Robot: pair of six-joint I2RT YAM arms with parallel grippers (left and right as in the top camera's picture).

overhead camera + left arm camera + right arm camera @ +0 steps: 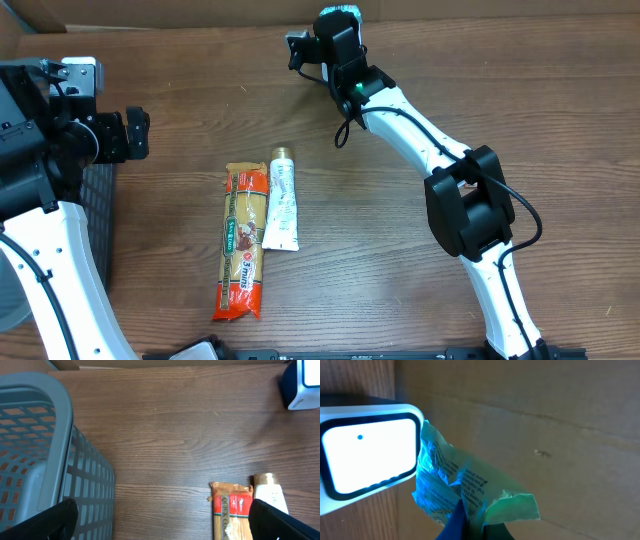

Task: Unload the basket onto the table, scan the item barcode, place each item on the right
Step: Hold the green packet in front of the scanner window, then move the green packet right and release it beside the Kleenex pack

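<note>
Right now our right claw [465, 527] is clamped narrow on the lower edge of a crinkled green packet [470, 485]. It pinches only the margin, we judge, so that the printed face is left bare. Just ahead of this claw is the scanner [370, 455], touching or nearly touching the packet's upper corner. Its window is lit white and washes the film in blue. We cannot pick out the barcode among the small print, so we cannot say it faces the window. We judge the scan is in hand, and a slight turn of the wrist may be needed if no read comes.

Well behind this claw, a pasta pack [243, 240] and a tube [282, 205] lie side by side on the desk [400, 260], touching, apparently waiting their turn. Farther off, our left claw [125, 135] hangs spread wide and empty. The basket [40, 435] is just beside its left finger and the pasta pack near its right. We think it is parked clear of the scanning.
</note>
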